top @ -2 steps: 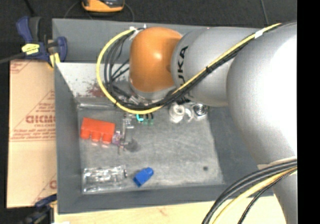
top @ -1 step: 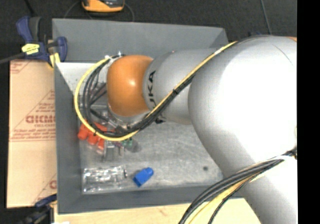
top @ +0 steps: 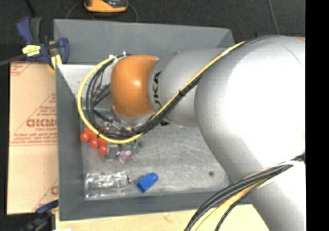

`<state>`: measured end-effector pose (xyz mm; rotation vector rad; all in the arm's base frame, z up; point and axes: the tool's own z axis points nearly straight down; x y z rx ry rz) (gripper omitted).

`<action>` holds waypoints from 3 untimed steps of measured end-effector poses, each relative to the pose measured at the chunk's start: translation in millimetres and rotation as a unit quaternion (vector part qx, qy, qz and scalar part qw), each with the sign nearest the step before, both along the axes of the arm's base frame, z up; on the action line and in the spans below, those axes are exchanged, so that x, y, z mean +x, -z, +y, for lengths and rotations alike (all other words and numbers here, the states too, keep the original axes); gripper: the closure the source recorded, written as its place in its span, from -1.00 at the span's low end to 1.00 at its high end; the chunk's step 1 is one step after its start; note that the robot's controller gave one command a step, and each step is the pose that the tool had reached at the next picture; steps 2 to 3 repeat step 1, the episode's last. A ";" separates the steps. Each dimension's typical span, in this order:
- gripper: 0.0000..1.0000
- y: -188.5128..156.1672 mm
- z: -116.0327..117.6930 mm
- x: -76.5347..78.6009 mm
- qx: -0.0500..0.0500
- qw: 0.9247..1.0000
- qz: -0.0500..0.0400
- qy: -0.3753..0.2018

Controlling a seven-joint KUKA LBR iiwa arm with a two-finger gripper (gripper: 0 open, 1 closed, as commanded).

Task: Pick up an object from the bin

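Observation:
My gripper (top: 120,133) hangs low over the left middle of the bin, mostly hidden under the arm's wrist. Right beside it on the left lies a cluster of small red rounded pieces (top: 93,140), touching or nearly touching it. Just below it sits a small pale purple translucent thing (top: 124,157). Whether anything is between the fingers is hidden.
Near the bin's front wall lie a clear plastic packet (top: 106,183) and a small blue block (top: 147,182). The arm and its orange cover with cables span the bin's middle and right. Bare floor shows at the front right.

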<state>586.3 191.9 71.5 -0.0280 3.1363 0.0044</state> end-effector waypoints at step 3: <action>1.00 -129.2 -5.0 19.7 -0.001 1.000 0.001 0.015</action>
